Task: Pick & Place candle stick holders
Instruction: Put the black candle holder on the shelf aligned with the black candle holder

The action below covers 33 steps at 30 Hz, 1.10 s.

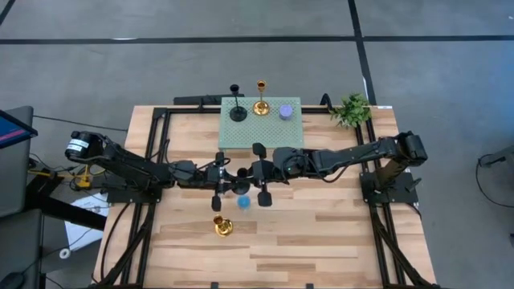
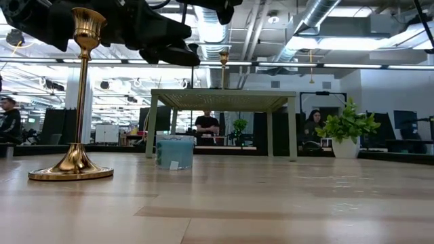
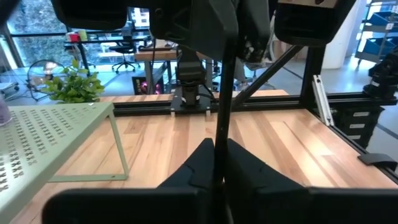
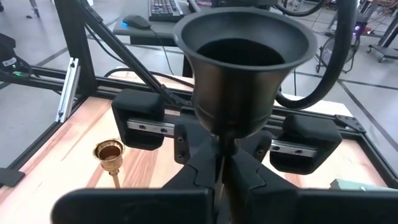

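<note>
A black candle stick holder is held in the air over the table's middle by both grippers; its cup faces up and its base shows below the fingers. My left gripper and my right gripper come from opposite sides, and both are shut on its stem. A gold holder stands on its round base near the front, with a squat blue cylinder just behind it. A black holder, a gold holder and a purple cylinder stand on the pale green stand. My left gripper pinches the slim black stem between its two fingers, coming level from the table's left, fingers across the stem. The stem rises from the fingers toward my right gripper; the holder is clear of the table. My right gripper pinches the stem just under the cup between its two fingers, coming level from the table's right, fingers across the stem. The cup stands above the fingers, about upright.
The perforated stand takes up the far middle of the table, and a small green plant stands at the far right. The gold holder and blue cylinder stand below the arms. People sit in the room beyond.
</note>
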{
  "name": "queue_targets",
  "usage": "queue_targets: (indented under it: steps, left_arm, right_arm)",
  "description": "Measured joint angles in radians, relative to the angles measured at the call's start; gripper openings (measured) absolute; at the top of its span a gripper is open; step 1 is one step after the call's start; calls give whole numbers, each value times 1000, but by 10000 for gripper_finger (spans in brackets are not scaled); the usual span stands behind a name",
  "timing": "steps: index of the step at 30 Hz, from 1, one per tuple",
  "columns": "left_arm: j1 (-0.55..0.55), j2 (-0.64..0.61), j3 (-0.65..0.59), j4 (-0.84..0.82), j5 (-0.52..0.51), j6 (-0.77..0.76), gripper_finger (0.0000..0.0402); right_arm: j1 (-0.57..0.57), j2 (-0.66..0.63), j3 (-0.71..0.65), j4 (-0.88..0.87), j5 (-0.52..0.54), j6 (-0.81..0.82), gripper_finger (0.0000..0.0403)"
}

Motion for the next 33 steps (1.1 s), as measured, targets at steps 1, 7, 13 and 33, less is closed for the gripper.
queue_targets:
  steps: [1, 7, 13, 33]
  left_arm:
    - [0, 0, 0, 0, -9, 2, 27]
    - [15, 0, 0, 1, -27, 27, 13]
    - [26, 1, -1, -9, -29, 28, 14]
    - [114, -105, -1, -6, -69, 60, 13]
  right_arm:
    - [0, -1, 0, -1, 0, 0, 9]
    - [-1, -2, 0, -7, 9, 0, 40]
    - [-5, -8, 2, -59, 20, 0, 47]
    - [65, -166, 0, -348, 23, 10, 47]
